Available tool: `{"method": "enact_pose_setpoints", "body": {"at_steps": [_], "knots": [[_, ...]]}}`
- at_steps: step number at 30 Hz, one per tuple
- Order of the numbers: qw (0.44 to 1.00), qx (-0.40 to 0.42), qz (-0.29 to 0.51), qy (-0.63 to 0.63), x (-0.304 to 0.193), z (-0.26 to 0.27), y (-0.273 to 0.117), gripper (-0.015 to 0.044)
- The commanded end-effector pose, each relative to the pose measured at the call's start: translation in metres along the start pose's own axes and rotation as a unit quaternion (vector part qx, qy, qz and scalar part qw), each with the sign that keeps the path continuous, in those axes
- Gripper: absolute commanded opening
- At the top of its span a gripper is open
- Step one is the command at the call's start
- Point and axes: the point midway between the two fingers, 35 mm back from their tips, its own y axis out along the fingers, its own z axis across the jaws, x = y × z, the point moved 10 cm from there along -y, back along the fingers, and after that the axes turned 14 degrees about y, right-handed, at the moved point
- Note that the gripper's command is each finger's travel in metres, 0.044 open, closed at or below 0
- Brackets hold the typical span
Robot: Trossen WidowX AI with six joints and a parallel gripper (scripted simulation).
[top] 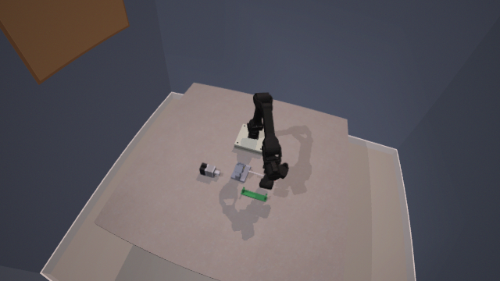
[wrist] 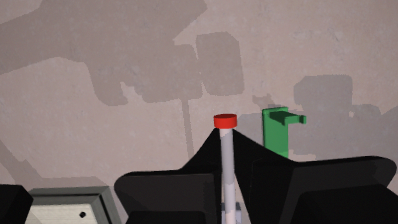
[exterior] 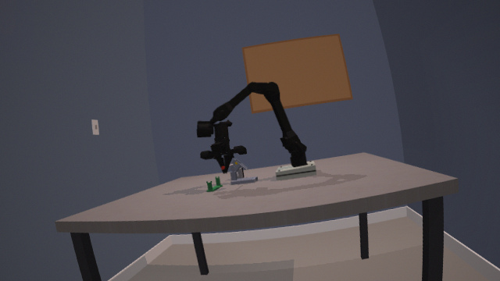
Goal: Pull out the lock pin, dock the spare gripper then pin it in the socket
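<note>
1. Clearly, one claw [top: 269, 176] [exterior: 224, 171] [wrist: 222, 132] has its two fingers nearly together, gripping one lock pin [top: 255, 173] [exterior: 223, 168] [wrist: 225, 121] just below its single red cap
2. The pin's pale shaft runs toward one mount [top: 241, 172] [exterior: 244, 180]; whether its tip sits in the socket, I cannot tell
3. Near them lies one green holder [top: 254, 195] [exterior: 214, 189] [wrist: 275, 130] with two uprights
4. One spare gripper [top: 209, 170] lies apart, beyond the mount from the claw
</note>
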Motion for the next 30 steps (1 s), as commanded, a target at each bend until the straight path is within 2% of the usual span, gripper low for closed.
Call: {"method": "enact_pose_setpoints", "body": {"at_steps": [1, 13, 30], "knots": [[1.000, -0.001, 0.003, 0.002, 0.001, 0.000, -0.002, 0.0000], [1.000, 0.007, 0.007, 0.001, 0.005, 0.001, -0.022, 0.0000], [1.000, 0.009, 0.008, -0.002, 0.023, -0.019, -0.018, 0.0000]]}}
